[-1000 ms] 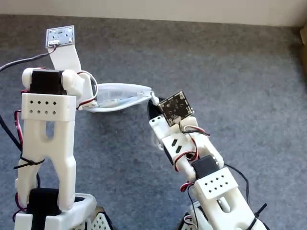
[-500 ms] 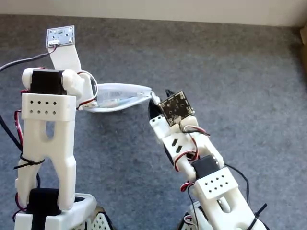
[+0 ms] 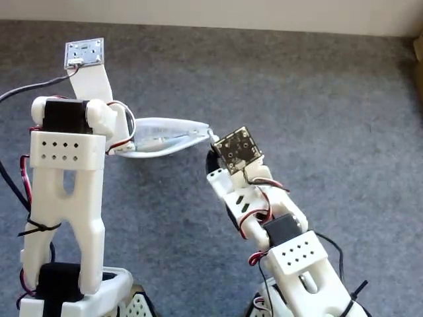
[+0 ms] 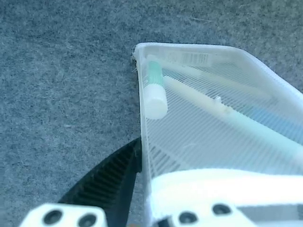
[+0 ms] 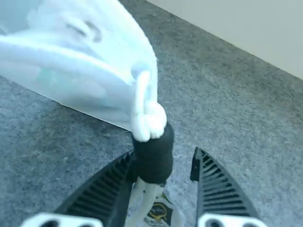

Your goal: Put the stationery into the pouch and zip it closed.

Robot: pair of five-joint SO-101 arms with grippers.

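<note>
The clear pouch point(image 3: 168, 135) is held up above the grey carpet between the two arms. Inside it I see a white and green stick point(image 4: 154, 90) and a long white pen point(image 4: 203, 101). My left gripper point(image 3: 125, 142) is shut on the pouch's point(image 4: 213, 123) left end, one black finger point(image 4: 118, 184) under the edge and the white jaw on top. My right gripper point(image 5: 163, 156) stands open at the pouch's point(image 5: 80, 71) right tip. The black zip pull point(image 5: 151, 156), with its white cord knot, hangs between the fingers and rests against one of them.
Grey carpet point(image 3: 330, 99) covers the table, with free room to the right and at the back. A pale wall strip point(image 3: 264, 13) runs along the far edge. A brown object point(image 3: 419, 59) shows at the right border. Cables point(image 3: 26, 86) trail off the left arm.
The right wrist has drawn back slightly from the pouch's tip and tilted. The pouch and the left arm have hardly moved.
</note>
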